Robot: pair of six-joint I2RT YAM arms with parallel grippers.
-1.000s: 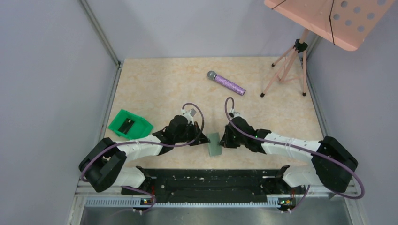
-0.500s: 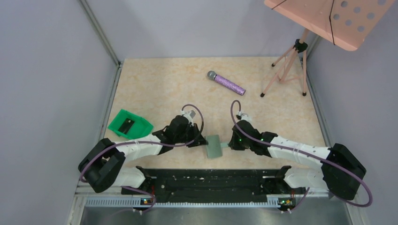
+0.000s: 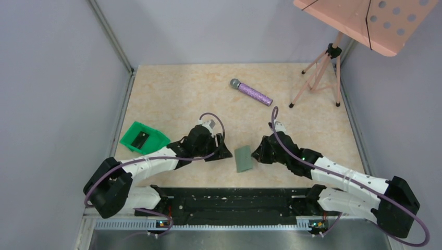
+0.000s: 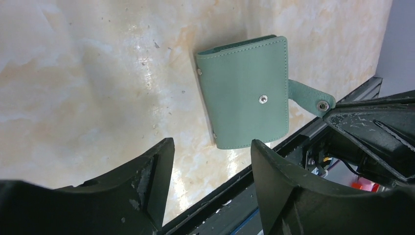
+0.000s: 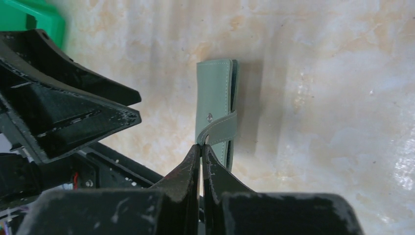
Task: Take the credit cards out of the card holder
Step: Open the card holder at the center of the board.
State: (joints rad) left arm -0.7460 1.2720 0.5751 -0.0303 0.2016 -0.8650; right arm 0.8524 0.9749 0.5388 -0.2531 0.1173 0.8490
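Observation:
The grey-green card holder lies folded shut on the table between both arms. Its strap is unsnapped and stretched out to the side. My right gripper is shut on the strap's end. Just left of the holder, my left gripper is open and holds nothing. A dark credit card lies in the green tray. Any cards inside the folded holder are hidden.
A purple microphone lies at the back middle. A pink music stand's tripod is at the back right. The black base rail runs along the near table edge, close to the holder.
My left gripper opened and let go of the card holder. The right gripper drew back to the right with the strap, and the holder shifted slightly right.

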